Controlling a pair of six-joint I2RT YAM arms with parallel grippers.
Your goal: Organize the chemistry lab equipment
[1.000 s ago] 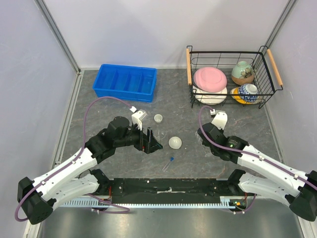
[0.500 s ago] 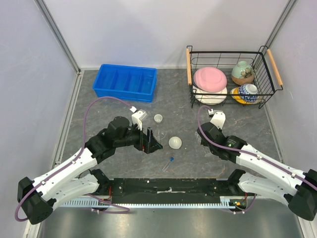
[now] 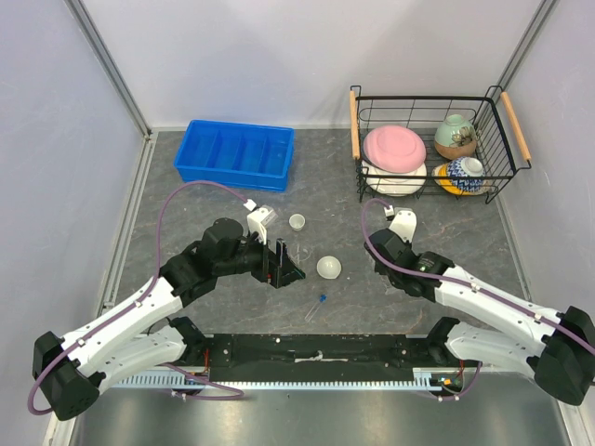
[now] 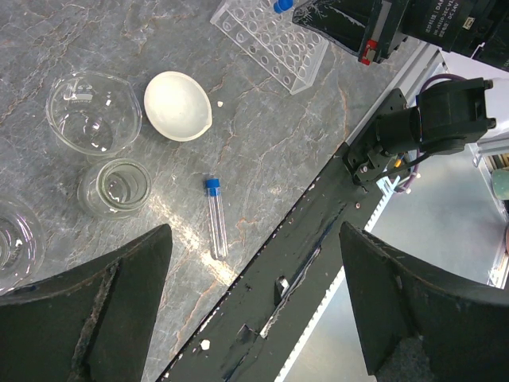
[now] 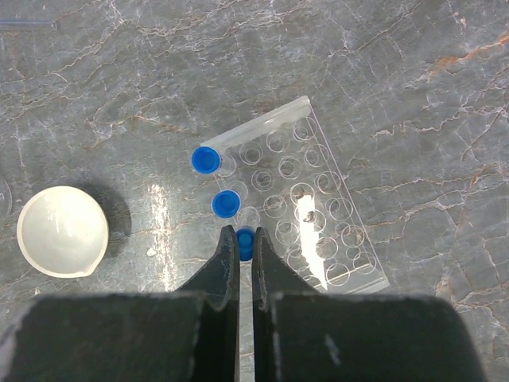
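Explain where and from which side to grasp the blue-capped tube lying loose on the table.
Probably best: grip the tube mid-barrel from straight above, jaws spanning its narrow width. It lies flat on the table, apart from the glass beaker, so nothing blocks either side.

Bright, even, lit from overhead; soft short shadows; white glare on clear rack (image 5: 306,208) and grey tabletop (image 5: 155,208); sharp mid-frame, dark and soft at wrist views' near edge

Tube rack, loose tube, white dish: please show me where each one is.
tube rack (image 5: 318,207), right wrist view, on its clear top plate
loose tube (image 4: 215,227), left wrist view, on the middle of its clear body
white dish (image 4: 177,105), left wrist view, on its inside
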